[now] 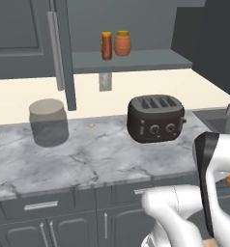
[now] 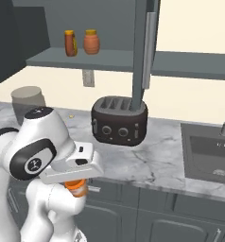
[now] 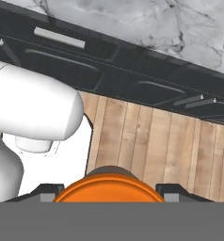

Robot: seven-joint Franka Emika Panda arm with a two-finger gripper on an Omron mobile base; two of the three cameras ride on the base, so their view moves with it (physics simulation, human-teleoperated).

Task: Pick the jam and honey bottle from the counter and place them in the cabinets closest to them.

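Tool (image 3: 109, 190) pinches the jam jar (image 3: 108, 187) low in front of the worktop (image 1: 88, 159), jar mostly hidden by arm and frame edge; honey bottle (image 1: 106, 45) on cabinet shelf (image 1: 136, 60).

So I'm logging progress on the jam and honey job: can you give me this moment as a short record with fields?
honey bottle: upright on the open cabinet's shelf, beside a rounder orange pot
jam: held in the gripper, low in front of the drawers, above the wooden floor
counter: carries the toaster and a big grey jar
sink: to the toaster's right
remaining: jam not yet in a cabinet
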